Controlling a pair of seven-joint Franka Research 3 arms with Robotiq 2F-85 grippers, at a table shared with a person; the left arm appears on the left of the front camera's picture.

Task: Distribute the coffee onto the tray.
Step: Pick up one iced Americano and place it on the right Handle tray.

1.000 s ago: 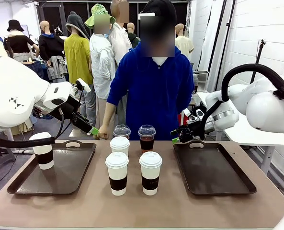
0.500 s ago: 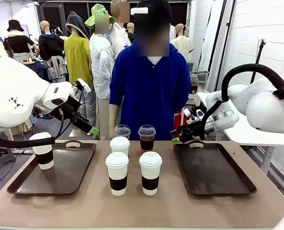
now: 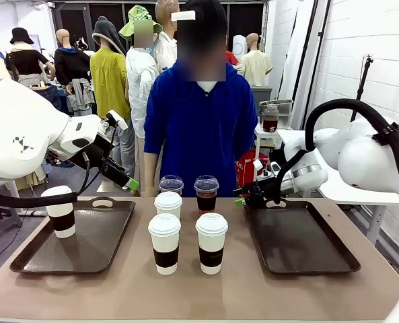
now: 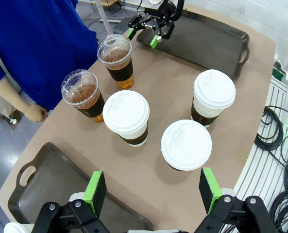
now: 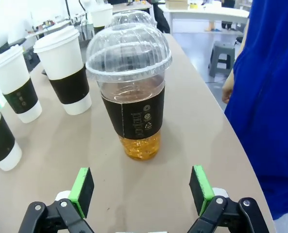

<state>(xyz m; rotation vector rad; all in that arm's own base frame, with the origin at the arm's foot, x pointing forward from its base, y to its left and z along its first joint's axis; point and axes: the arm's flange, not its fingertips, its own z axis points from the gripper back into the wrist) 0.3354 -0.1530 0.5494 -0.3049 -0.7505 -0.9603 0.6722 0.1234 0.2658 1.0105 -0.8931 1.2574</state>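
Trays number two. The left tray (image 3: 24,259) carries one white lidded cup (image 3: 61,212), and the left claw (image 3: 129,183) is spread wide above its far rim. On the tabletop (image 3: 206,293) between the trays stand three more: rear white cup (image 3: 168,202), front-left white cup (image 3: 165,242) and front-right white cup (image 3: 211,242). Behind them are two clear cups of amber coffee, left dome cup (image 3: 171,184) and right dome cup (image 3: 206,194). The right claw (image 3: 243,197), jaws wide, has edged leftward off the right tray (image 3: 300,245) toward the right dome cup.
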